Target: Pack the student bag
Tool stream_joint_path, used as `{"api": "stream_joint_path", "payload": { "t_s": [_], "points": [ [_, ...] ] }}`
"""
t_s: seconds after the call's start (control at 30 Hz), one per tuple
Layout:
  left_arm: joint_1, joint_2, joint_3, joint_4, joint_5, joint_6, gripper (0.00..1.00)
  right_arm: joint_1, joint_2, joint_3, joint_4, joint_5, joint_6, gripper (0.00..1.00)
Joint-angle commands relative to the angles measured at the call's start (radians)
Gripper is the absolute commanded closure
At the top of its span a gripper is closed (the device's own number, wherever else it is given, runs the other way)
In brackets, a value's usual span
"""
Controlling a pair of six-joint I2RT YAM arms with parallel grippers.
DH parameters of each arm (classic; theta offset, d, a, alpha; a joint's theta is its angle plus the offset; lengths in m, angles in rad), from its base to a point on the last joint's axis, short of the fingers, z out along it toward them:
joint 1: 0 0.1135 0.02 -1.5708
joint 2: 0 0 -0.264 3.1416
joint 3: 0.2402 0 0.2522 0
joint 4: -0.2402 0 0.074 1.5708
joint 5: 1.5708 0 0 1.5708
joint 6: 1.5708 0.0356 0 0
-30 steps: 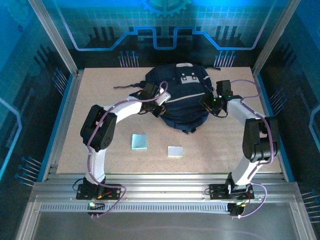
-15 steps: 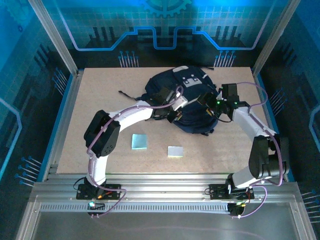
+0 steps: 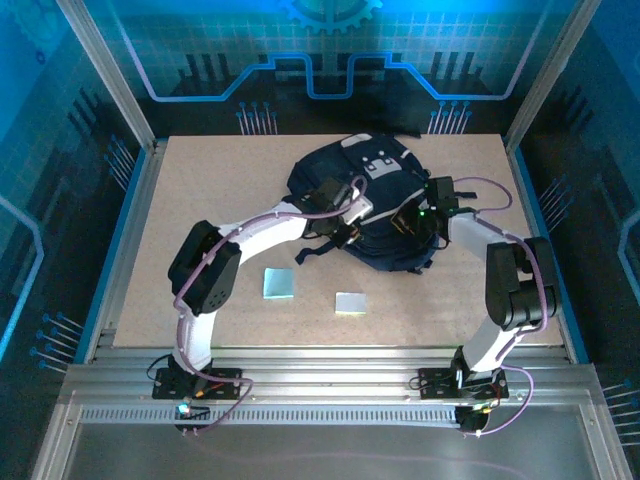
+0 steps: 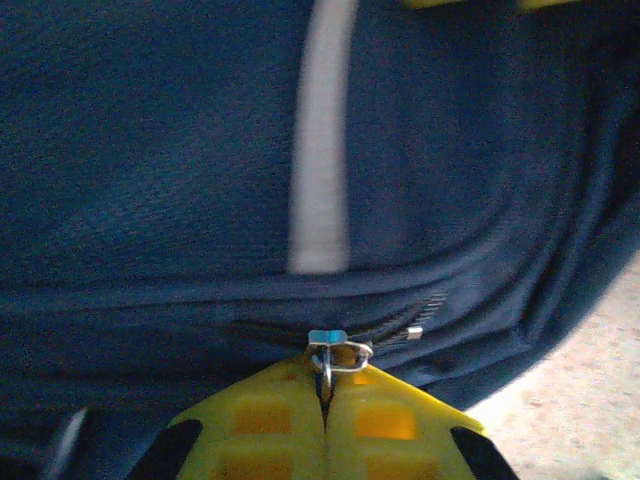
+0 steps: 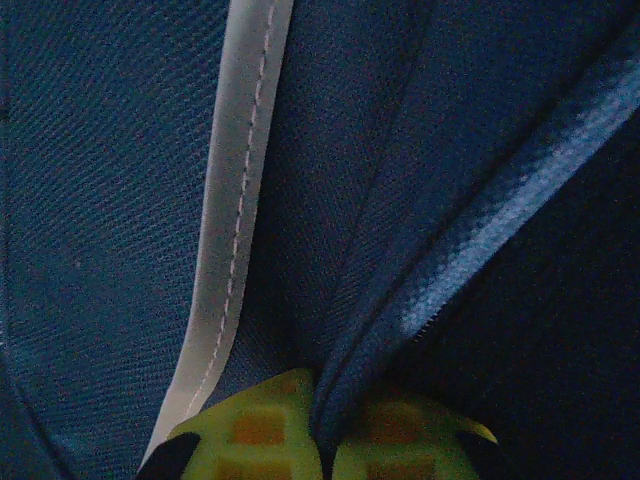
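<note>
The student bag [image 3: 378, 180], dark navy with grey-white stripes, lies at the back middle of the table. My left gripper [image 3: 345, 232] is at its near-left side. In the left wrist view the yellow fingers [image 4: 326, 385] are shut on the metal zipper pull [image 4: 338, 350], with the zip line running off to the right. My right gripper [image 3: 405, 222] is at the bag's near-right side. In the right wrist view it [image 5: 325, 395] is shut on a raised fold of navy fabric [image 5: 400, 290] beside a grey stripe [image 5: 235, 220].
Two pale blue-green squares lie flat on the table in front of the bag, one [image 3: 279, 284] to the left and one [image 3: 350, 302] to the right. A black strap [image 3: 312, 252] trails from the bag's near-left side. Metal frame posts and panels surround the table.
The bag has shifted right and turned. My left arm reached right along with it, still shut on the pull. My right gripper moved in to the left and shut on the fabric fold.
</note>
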Motion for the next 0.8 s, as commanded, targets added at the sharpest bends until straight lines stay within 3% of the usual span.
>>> {"api": "stream_joint_path", "payload": {
  "t_s": [0.0, 0.2, 0.37, 0.43, 0.47, 0.5, 0.53, 0.77],
  "points": [
    [0.086, -0.018, -0.036, -0.039, -0.150, -0.063, 1.00, -0.016, 0.019, -0.030, 0.025, 0.082, -0.008, 1.00],
    [0.201, 0.012, -0.011, -0.028, -0.213, -0.176, 1.00, -0.025, 0.001, 0.058, -0.112, 0.120, -0.144, 1.00],
    [0.207, 0.005, 0.035, -0.039, -0.196, -0.234, 0.99, -0.017, 0.005, 0.123, -0.149, 0.049, -0.198, 1.00],
    [0.206, -0.015, 0.032, -0.042, -0.170, -0.273, 0.66, -0.005, -0.018, 0.147, -0.192, 0.044, -0.228, 0.74],
    [0.206, -0.031, 0.023, -0.041, -0.164, -0.298, 0.48, 0.007, -0.040, 0.158, -0.225, 0.057, -0.248, 0.52],
    [0.207, -0.051, 0.006, -0.033, -0.160, -0.322, 0.38, 0.018, -0.068, 0.165, -0.266, 0.070, -0.266, 0.35],
    [0.206, -0.072, -0.014, -0.023, -0.156, -0.338, 0.33, 0.028, -0.091, 0.171, -0.299, 0.084, -0.284, 0.25],
    [0.211, -0.277, -0.222, 0.125, -0.158, -0.432, 0.01, 0.168, -0.230, 0.182, -0.595, 0.219, -0.363, 0.00]
  ]
}}
